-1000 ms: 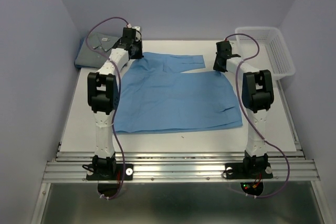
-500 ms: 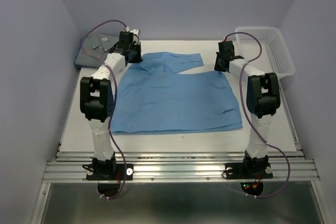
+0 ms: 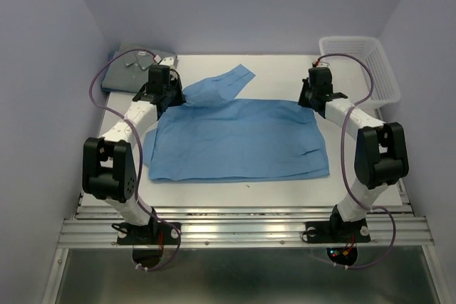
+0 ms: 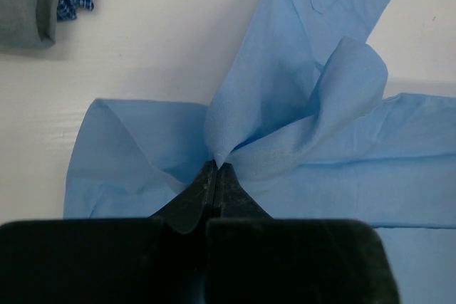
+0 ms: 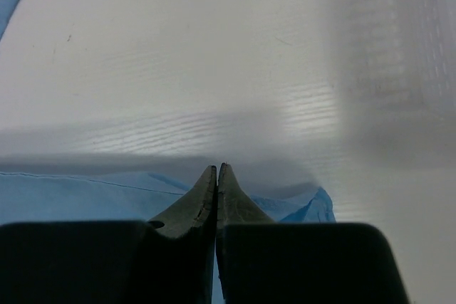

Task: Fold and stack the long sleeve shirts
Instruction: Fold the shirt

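The sky-blue shirt [image 3: 242, 140] lies spread on the tabletop [image 3: 285, 65], its long axis running left to right, with 1 tool at each far corner; the whole body of the cloth lies on the near side of both tools, toward the arm bases, so a fold would likely carry the far edge that way. The left tool [image 4: 216, 170] is pinching a gathered bunch of the shirt at its far-left corner, and the sleeve [image 3: 226, 82] trails from that pinch away to the far right. The right tool [image 5: 216, 170] has its tips pressed together just over the far-right hem; whether any cloth is caught there, I cannot tell. The grey-blue shirt [image 3: 128, 69] sits folded at the far-left corner, nearer the left arm.
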Robot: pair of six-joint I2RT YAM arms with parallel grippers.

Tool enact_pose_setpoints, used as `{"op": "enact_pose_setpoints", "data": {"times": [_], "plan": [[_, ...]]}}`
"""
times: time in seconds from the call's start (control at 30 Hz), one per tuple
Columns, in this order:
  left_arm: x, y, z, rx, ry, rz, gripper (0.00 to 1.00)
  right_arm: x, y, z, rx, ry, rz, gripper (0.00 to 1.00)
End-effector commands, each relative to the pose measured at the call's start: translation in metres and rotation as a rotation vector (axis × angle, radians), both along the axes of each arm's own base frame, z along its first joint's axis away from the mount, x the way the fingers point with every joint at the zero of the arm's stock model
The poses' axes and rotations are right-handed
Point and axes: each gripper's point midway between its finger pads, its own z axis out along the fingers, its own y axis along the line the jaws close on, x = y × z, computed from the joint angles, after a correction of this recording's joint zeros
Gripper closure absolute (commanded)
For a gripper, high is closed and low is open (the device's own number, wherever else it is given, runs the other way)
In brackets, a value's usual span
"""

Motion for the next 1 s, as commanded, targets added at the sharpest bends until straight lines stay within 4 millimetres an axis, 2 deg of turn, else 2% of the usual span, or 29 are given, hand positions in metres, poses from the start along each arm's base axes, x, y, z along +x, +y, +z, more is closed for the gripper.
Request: {"op": "enact_pose_setpoints", "data": {"times": [0.0, 0.07, 0.1, 0.17, 0.43, 0.57, 0.6, 0.63, 0.7, 0.73, 0.8, 0.97], "plan": [[-0.012, 0.015, 0.029, -0.02, -0.09, 0.098, 1.0, -0.006, 0.006, 0.029, 0.033, -0.086, 0.017, 0.99], [-0.025, 0.024, 0.034, -0.024, -0.107, 0.147, 1.0, -0.015, 0.006, 0.032, 0.042, -0.09, 0.022, 0.99], [-0.03, 0.032, 0.045, -0.016, -0.141, 0.193, 1.0, -0.018, 0.006, 0.032, 0.048, -0.088, 0.02, 0.99], [-0.039, 0.037, 0.037, -0.03, -0.126, 0.23, 1.0, -0.027, 0.006, 0.033, 0.057, -0.086, 0.023, 0.99], [-0.08, 0.041, 0.032, -0.117, -0.046, 0.319, 1.0, -0.053, 0.005, 0.027, 0.072, -0.042, 0.026, 0.99], [-0.111, 0.042, 0.011, -0.136, 0.037, 0.342, 1.0, -0.065, 0.011, 0.02, 0.099, -0.014, 0.053, 0.99], [-0.116, 0.042, 0.012, -0.146, 0.03, 0.336, 1.0, -0.07, 0.012, 0.016, 0.11, -0.001, 0.053, 0.99], [-0.123, 0.042, -0.001, -0.154, 0.057, 0.351, 1.0, -0.074, 0.014, 0.012, 0.121, 0.013, 0.061, 0.99], [-0.128, 0.04, -0.011, -0.172, 0.073, 0.354, 1.0, -0.081, 0.016, 0.007, 0.135, 0.027, 0.066, 0.99], [-0.134, 0.034, -0.023, -0.197, 0.108, 0.334, 1.0, -0.087, 0.016, -0.001, 0.14, 0.045, 0.069, 0.99], [-0.138, 0.019, -0.032, -0.242, 0.138, 0.283, 1.0, -0.092, 0.016, -0.007, 0.142, 0.061, 0.066, 0.99], [-0.156, 0.019, -0.065, -0.24, 0.238, 0.325, 1.0, -0.105, 0.013, -0.028, 0.142, 0.112, 0.051, 0.99]]}}
